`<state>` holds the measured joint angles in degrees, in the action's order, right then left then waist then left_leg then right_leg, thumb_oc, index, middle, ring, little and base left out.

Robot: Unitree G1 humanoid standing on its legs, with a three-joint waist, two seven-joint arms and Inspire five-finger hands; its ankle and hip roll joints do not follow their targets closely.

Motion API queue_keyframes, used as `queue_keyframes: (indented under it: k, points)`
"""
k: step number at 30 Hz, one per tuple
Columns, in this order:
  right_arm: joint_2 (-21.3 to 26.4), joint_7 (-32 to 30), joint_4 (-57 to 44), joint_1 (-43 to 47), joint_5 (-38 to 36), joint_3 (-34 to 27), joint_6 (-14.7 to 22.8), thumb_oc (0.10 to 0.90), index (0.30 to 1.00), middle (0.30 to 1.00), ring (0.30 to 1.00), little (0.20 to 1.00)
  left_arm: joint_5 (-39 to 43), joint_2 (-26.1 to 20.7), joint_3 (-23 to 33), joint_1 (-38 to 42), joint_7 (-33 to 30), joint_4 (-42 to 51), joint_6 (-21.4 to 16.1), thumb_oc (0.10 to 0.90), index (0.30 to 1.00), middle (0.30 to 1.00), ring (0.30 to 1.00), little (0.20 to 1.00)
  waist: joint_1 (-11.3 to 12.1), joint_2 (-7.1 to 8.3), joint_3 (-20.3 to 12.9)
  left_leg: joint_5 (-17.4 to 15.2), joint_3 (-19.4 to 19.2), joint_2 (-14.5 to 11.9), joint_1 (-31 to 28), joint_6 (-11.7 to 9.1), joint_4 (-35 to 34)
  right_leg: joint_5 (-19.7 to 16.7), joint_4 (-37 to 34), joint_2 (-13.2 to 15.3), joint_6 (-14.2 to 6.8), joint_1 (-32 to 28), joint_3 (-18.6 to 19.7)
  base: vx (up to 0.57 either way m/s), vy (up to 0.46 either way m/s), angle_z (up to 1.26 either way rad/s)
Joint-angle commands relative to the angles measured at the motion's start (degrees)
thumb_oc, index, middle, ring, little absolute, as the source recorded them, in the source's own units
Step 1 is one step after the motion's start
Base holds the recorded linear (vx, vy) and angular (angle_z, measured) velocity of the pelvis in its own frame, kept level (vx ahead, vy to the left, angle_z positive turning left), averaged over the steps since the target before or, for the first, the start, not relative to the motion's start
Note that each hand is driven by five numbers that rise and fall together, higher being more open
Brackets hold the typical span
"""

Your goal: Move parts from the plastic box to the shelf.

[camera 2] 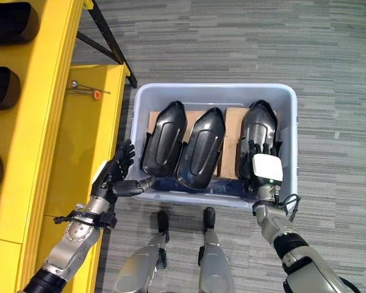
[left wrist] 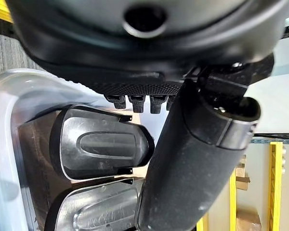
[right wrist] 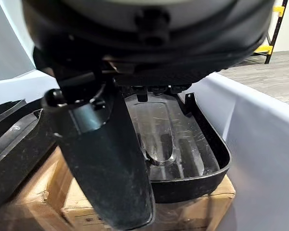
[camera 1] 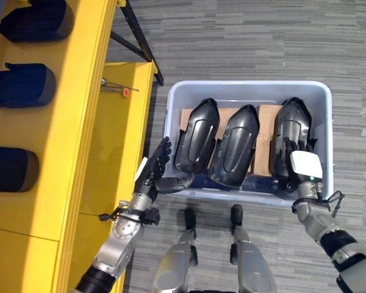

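A pale plastic box [camera 1: 247, 86] stands on the carpet and holds three glossy black shell parts side by side, leaning on cardboard [camera 1: 266, 118]. My left hand [camera 1: 152, 171] hovers at the box's near left corner. Its fingers are straight and its thumb [left wrist: 192, 159] reaches over the rim toward the left part [camera 1: 196, 135]. The middle part [camera 1: 235, 145] lies untouched. My right hand [camera 1: 300, 166], with a white cover on its back, rests over the near end of the right part [camera 1: 293, 125], fingers laid straight along it. That part's rim [right wrist: 202, 159] shows just past the fingers.
The yellow shelf [camera 1: 67, 122] runs along the left, carrying three dark parts [camera 1: 21, 85] on its upper level. A thin tool with an orange tip [camera 1: 119, 90] lies on the lower yellow board. A black brace [camera 1: 137, 36] slants behind the box.
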<state>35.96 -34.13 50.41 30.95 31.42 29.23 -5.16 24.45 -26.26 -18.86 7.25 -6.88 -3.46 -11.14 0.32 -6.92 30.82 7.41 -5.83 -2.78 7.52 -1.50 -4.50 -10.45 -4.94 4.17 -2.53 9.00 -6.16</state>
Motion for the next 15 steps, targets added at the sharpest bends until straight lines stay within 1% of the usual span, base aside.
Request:
queue_keyframes:
  k: [1, 2, 8, 10, 13, 15]
  points:
    - [3.9, -8.2, -2.0, 5.1, 1.6, 1.5, -1.5, 0.900, 1.000, 1.000, 1.000, 1.000, 0.6, -1.8, 0.2, 2.2, 0.6, 4.4, -7.8, 0.900, 1.000, 1.000, 1.000, 1.000, 0.2, -1.04, -1.0, -4.7, 0.9, 0.9, 1.5, 0.0, 1.9, 16.1, 15.7, -0.2, 0.2, 1.9, -2.0, 0.00, 0.035, 0.08]
    - [3.9, -9.3, -1.7, 5.1, 2.1, 1.5, -2.1, 0.900, 1.000, 1.000, 1.000, 1.000, 1.0, -1.8, 0.1, 2.1, 0.7, 4.5, -8.0, 0.900, 1.000, 1.000, 1.000, 1.000, 0.2, -1.22, -1.0, -4.6, 0.8, 1.0, 1.7, 0.0, 1.9, 16.2, 15.8, -0.1, 0.2, 2.1, -2.0, 0.00, 0.034, 0.06]
    - [2.7, -7.2, -0.4, 5.6, -1.8, 2.8, -3.7, 0.900, 1.000, 1.000, 1.000, 1.000, 1.1, -1.4, -0.4, 2.7, 0.2, 3.6, -8.6, 0.900, 1.000, 1.000, 1.000, 1.000, 0.4, -1.64, -1.0, -4.4, 0.6, 1.0, 3.2, 0.0, 2.1, 16.3, 16.4, 0.0, 0.4, 3.7, -2.3, 0.00, 0.000, 0.00]
    - [1.5, -5.9, 1.4, 5.2, -6.6, 2.0, -6.0, 0.900, 1.000, 1.000, 1.000, 1.000, 0.8, -1.3, -0.6, 2.8, 0.0, 3.5, -8.9, 0.900, 1.000, 1.000, 1.000, 1.000, 0.5, -2.08, -1.0, -4.3, 0.8, 1.0, 4.3, 0.0, 2.3, 16.5, 17.2, 0.1, 0.6, 5.1, -2.3, 0.00, 0.000, 0.00]
    - [0.3, -4.5, 3.7, 5.3, -7.3, 1.2, -5.5, 0.900, 1.000, 1.000, 1.000, 1.000, 0.8, -1.3, -0.9, 3.1, 0.1, 3.4, -8.8, 0.900, 1.000, 1.000, 1.000, 1.000, 0.7, -2.43, -1.0, -4.2, 0.8, 1.0, 4.8, 0.0, 2.3, 16.6, 17.5, 0.1, 0.8, 5.7, -2.5, 0.00, 0.000, 0.00]
    - [-0.9, -2.1, 7.3, 6.4, -7.1, 0.8, -4.5, 0.900, 1.000, 1.000, 1.000, 1.000, 0.8, -1.2, -1.4, 3.9, 0.0, 3.2, -8.5, 0.900, 1.000, 1.000, 1.000, 1.000, 1.1, -3.00, -1.0, -4.1, 0.9, 1.2, 6.2, 0.0, 2.9, 16.8, 18.3, 0.2, 1.0, 7.0, -2.9, -0.01, -0.016, 0.01]
